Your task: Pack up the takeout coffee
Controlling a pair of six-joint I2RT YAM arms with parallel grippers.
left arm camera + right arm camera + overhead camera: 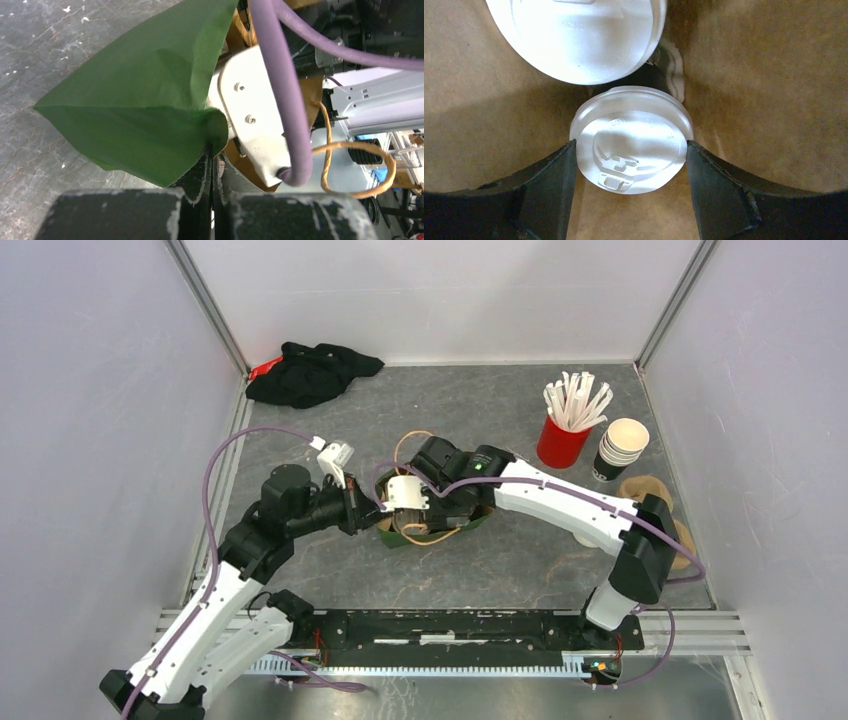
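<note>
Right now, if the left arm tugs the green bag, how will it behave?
Probably floppy: the green bag folds and creases where the left gripper pinches it. Likely bottom-weighted: the held cup and second cup are inside.

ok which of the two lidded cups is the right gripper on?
The nearer cup: its embossed lid sits between the fingers of the right gripper, which touch both sides. The other cup sits beyond, clear of them.
</note>
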